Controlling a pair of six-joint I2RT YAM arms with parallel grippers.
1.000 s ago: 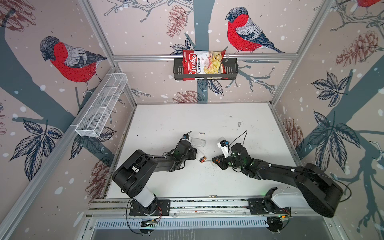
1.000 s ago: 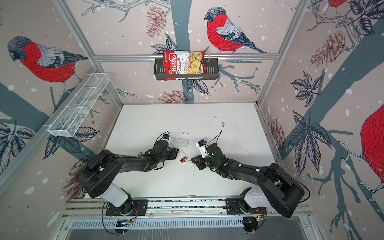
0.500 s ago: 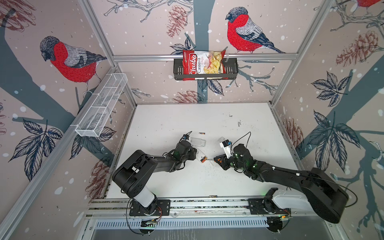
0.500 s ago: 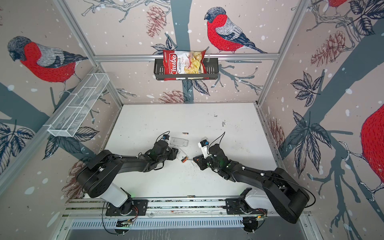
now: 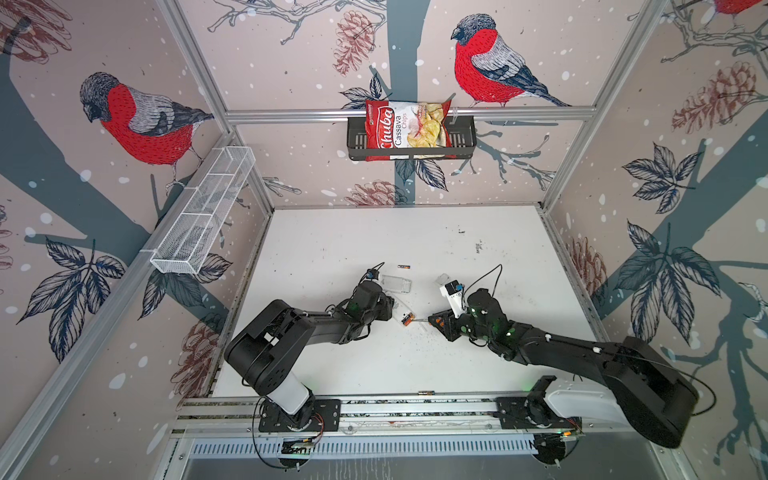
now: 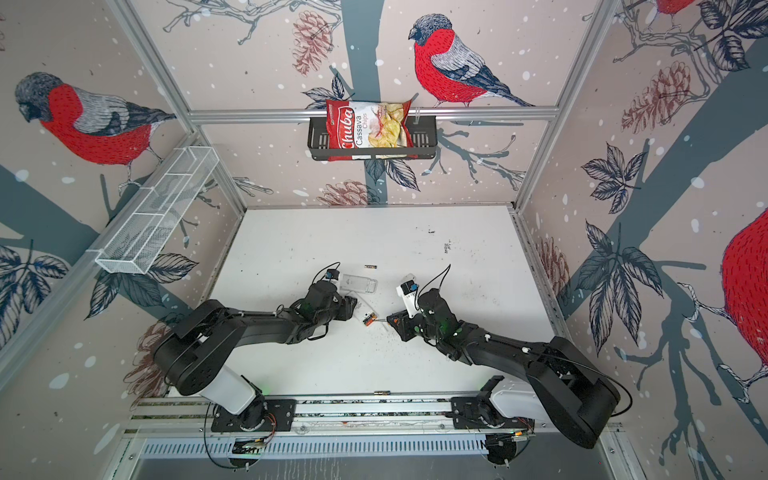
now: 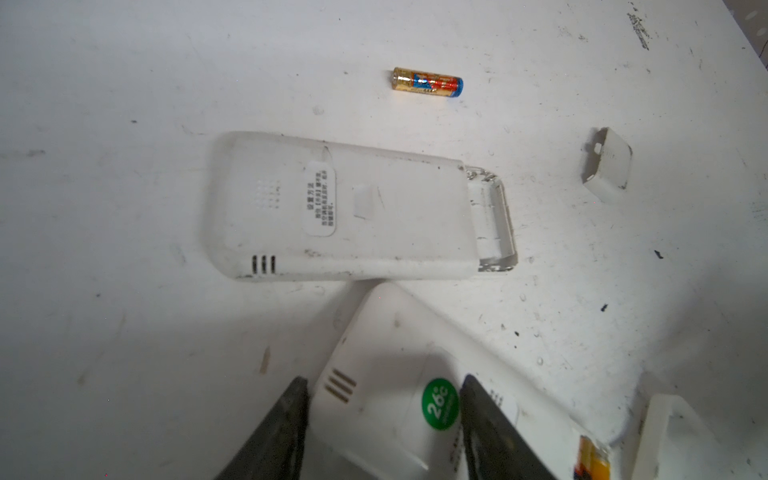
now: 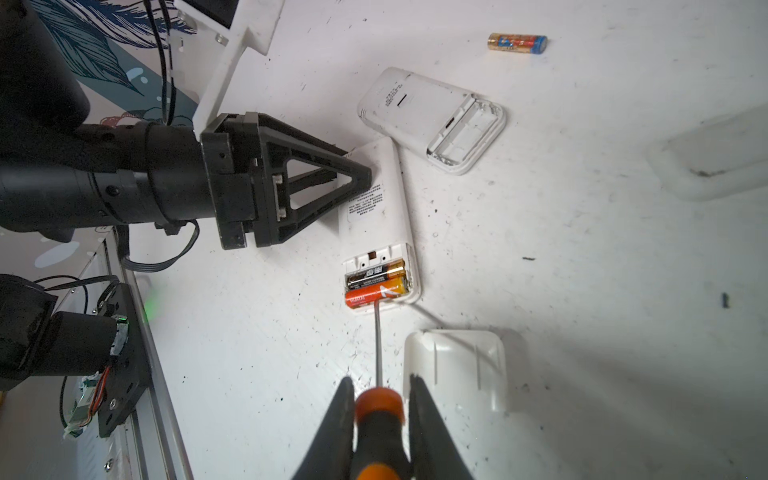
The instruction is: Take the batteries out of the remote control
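A white remote control lies back up on the table with its battery bay uncovered. Two batteries sit in the bay, a black one and an orange one; in both top views they show as a small dark-and-orange spot. My left gripper is part open around the remote's far end, beside a green sticker. My right gripper is shut on an orange-and-black screwdriver. The screwdriver's tip touches the orange battery. A loose gold, red and blue battery lies apart on the table.
A second white remote with an empty bay lies just beyond the first one. One battery cover rests beside the screwdriver shaft, a smaller cover farther off. A small cylinder lies by the front rail.
The left jaws have closed a little on the remote. The right arm with the screwdriver has shifted slightly; its tip stays at the battery bay.
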